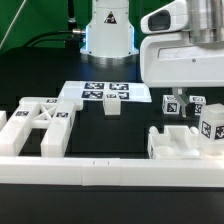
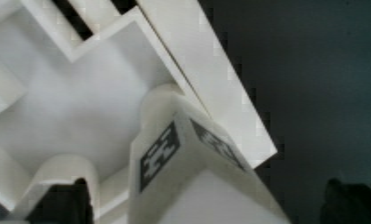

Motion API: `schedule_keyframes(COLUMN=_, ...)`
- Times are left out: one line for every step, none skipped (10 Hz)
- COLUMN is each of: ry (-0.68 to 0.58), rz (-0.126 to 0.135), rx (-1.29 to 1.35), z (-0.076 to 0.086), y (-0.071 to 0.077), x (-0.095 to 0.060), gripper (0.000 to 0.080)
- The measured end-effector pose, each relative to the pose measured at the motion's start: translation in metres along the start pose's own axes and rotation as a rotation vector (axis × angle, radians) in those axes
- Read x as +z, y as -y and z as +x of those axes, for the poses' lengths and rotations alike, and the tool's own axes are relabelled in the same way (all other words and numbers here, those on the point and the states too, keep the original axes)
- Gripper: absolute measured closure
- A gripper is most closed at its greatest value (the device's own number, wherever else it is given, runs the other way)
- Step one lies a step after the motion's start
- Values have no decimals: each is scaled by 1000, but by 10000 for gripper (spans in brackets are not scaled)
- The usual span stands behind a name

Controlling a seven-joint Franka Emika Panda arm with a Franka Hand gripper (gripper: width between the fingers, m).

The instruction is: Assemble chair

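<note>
Gripper [image 2: 203, 203] spread wide over a tagged white part [image 2: 169, 160], pinching nothing.
Cross-braced frame [image 1: 40, 125] lies by the worktop's [image 1: 40, 80] near edge, small cubes [image 1: 172, 105] well apart from it; joining seems barely begun.

X-braced frame [image 1: 42, 122] on the exterior view's left, notched block [image 1: 180, 145] on its right, marker board [image 1: 100, 91] behind between

Black table [image 1: 130, 135]. Far centre: marker board [image 1: 105, 93]. Exterior view's left: X frame [image 1: 40, 125]. Centre: small block [image 1: 112, 107], near edge of marker board. Exterior view's right: two cubes [image 1: 172, 104], notched block [image 1: 185, 143]. Near edge: long rail [image 1: 110, 172].
</note>
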State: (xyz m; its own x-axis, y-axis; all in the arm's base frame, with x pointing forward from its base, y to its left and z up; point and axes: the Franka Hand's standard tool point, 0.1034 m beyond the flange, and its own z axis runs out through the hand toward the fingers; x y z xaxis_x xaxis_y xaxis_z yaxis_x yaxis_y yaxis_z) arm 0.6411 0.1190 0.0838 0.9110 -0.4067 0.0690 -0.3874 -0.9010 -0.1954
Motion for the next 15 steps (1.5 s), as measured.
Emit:
schedule_keyframes(ry=-3, rz=-7, rx=-80, z=0, y=1, x=0, gripper=151)
schedule_keyframes(ry=-1, rz=-20, rx=-145, z=0, y=2, x=-1, gripper=151)
schedule_keyframes(ry=-5, rz=-34, rx=-251, z=1, y=3, x=-1, gripper=151)
schedule_keyframes(ry=-5, rz=-41, rx=-329, z=2, y=3, x=-1, gripper=151)
schedule_keyframes(ry=-4, rz=-43, rx=-389, z=2, y=2, x=-1, gripper=151)
schedule_keyframes(ry=-4, rz=-47, rx=-462, z=3, y=1, x=-1, gripper=151)
schedule_keyframes(ry=-4, rz=-49, rx=-492, z=2, y=3, x=-1, gripper=151)
schedule_keyframes(ry=-4, rz=-54, rx=-576, z=2, y=3, x=-1, gripper=151)
schedule_keyframes(ry=-3, rz=-55, rx=-604, z=2, y=2, x=-1, gripper=287)
schedule_keyframes(ry=-3, rz=-55, rx=-599, z=2, y=2, x=-1, gripper=287)
schedule_keyframes(ry=-3, rz=-55, rx=-599, z=2, y=2, x=-1, gripper=429)
schedule_keyframes(ry=-3, rz=-55, rx=-599, z=2, y=2, x=-1, gripper=517)
schedule_keyframes(ry=-3, rz=-54, rx=-583, z=2, y=2, x=-1, gripper=516)
schedule_keyframes(ry=-4, rz=-54, rx=-571, z=2, y=2, x=-1, gripper=516)
schedule_keyframes(ry=-6, rz=-52, rx=-547, z=2, y=2, x=-1, gripper=516)
